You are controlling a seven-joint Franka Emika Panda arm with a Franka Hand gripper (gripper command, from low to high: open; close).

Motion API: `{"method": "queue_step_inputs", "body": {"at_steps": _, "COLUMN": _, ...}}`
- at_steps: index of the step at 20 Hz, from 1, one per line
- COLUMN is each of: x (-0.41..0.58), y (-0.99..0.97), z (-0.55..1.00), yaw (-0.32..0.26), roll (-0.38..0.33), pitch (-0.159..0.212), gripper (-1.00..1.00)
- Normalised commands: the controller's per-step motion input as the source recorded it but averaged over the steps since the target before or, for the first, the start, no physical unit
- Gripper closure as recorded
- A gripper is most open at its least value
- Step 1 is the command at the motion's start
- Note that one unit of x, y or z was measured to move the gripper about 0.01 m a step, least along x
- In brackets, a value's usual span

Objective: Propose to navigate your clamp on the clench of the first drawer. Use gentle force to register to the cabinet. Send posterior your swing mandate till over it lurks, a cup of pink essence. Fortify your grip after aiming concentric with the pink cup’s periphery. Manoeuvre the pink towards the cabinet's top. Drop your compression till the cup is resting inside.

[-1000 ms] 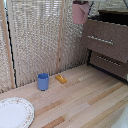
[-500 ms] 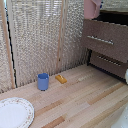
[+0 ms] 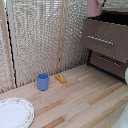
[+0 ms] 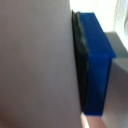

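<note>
We see our end effector (image 3: 101, 4) holding the pink cup (image 3: 93, 8) tight, right above the cabinet (image 3: 107, 42).

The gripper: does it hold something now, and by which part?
The gripper holds the pink cup; a blue finger presses flat against its wall.

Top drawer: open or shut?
Open. The first drawer juts out past the lower drawer in the exterior view, with a dark gap above its front.

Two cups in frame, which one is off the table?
The pink cup, up above the cabinet. The blue cup stands on the wooden table.
</note>
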Motion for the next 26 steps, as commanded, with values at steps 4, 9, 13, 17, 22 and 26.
{"method": "queue_step_inputs", "body": {"at_steps": 4, "x": 0.207, "y": -0.73, "z": 0.9, "yaw": -0.073, "roll": 0.071, "pitch": 0.072, "gripper": 1.0}}
{"method": "queue_step_inputs", "body": {"at_steps": 9, "x": 0.132, "y": -0.73, "z": 0.78, "yaw": -0.06, "roll": 0.09, "pitch": 0.115, "gripper": 1.0}}
{"method": "queue_step_inputs", "body": {"at_steps": 13, "x": 0.054, "y": -0.8, "z": 0.47, "yaw": -0.014, "roll": 0.137, "pitch": 0.175, "gripper": 1.0}}
{"method": "queue_step_inputs", "body": {"at_steps": 17, "x": 0.006, "y": -0.8, "z": 0.07, "yaw": 0.0, "roll": 0.208, "pitch": 0.126, "gripper": 1.0}}
{"method": "queue_step_inputs", "body": {"at_steps": 22, "x": 0.034, "y": -0.85, "z": -0.07, "yaw": 0.0, "roll": 0.196, "pitch": 0.057, "gripper": 1.0}}
{"method": "queue_step_inputs", "body": {"at_steps": 26, "x": 0.104, "y": -0.86, "z": -0.17, "yaw": 0.03, "roll": 0.144, "pitch": 0.012, "gripper": 1.0}}
